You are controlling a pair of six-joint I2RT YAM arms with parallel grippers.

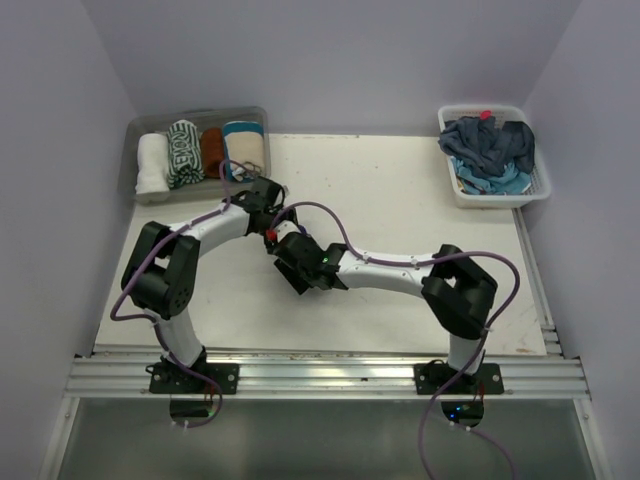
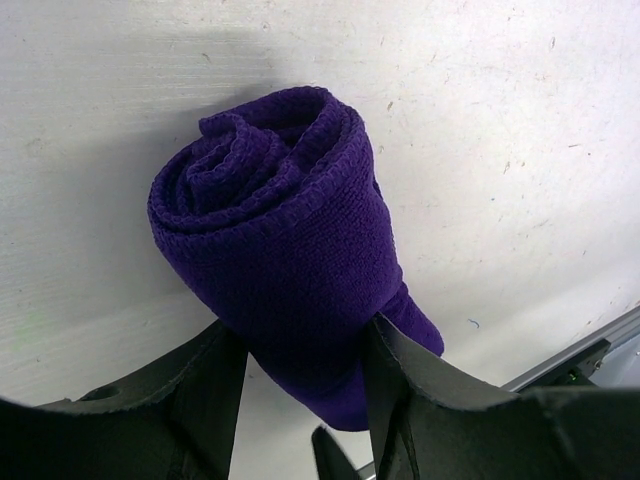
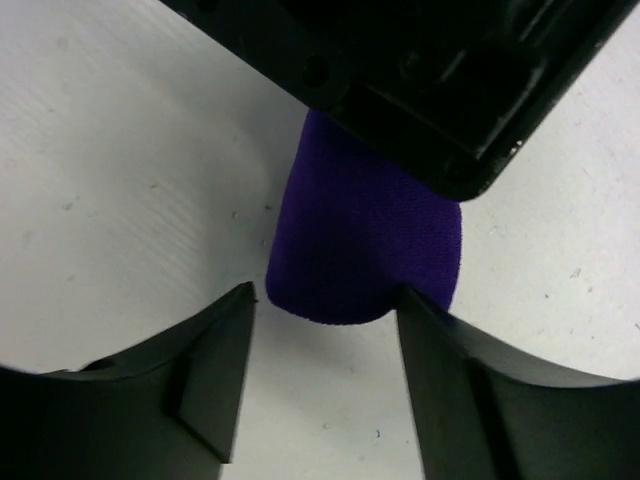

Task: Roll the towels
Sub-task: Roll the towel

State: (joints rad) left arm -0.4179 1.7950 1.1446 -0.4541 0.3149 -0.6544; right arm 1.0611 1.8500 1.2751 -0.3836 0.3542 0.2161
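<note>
Pinching a rolled deep-purple towel (image 2: 285, 235), nubbly knit with a spiral end, the left gripper (image 2: 300, 345) held it on the table (image 2: 520, 120) | right gripper (image 3: 325, 305) gaped at its smoother end, gripping nothing | roll's middle hidden under black housing (image 3: 420, 70) | table white, scuffed, speckled; walls (image 1: 350, 60) pale lilac.
</note>
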